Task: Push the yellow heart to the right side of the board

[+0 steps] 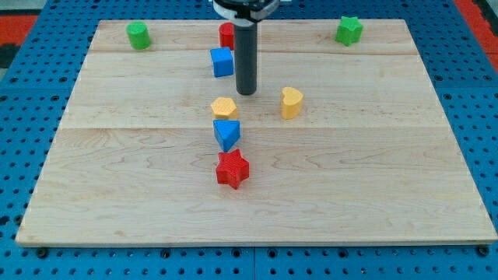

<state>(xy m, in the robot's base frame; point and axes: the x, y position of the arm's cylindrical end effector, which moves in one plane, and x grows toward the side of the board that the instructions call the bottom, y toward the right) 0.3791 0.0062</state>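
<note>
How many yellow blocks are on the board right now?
2: the yellow heart right of my tip, and a yellow hexagon just below-left of it, above the blue triangle. None looks hidden.

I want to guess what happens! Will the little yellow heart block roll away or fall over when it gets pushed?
The yellow heart block looks squat and flat-bottomed, so it will probably slide, not roll or tip. The smooth wooden board should let it glide. My tip sits to its left, so an off-centre push might spin it.
</note>
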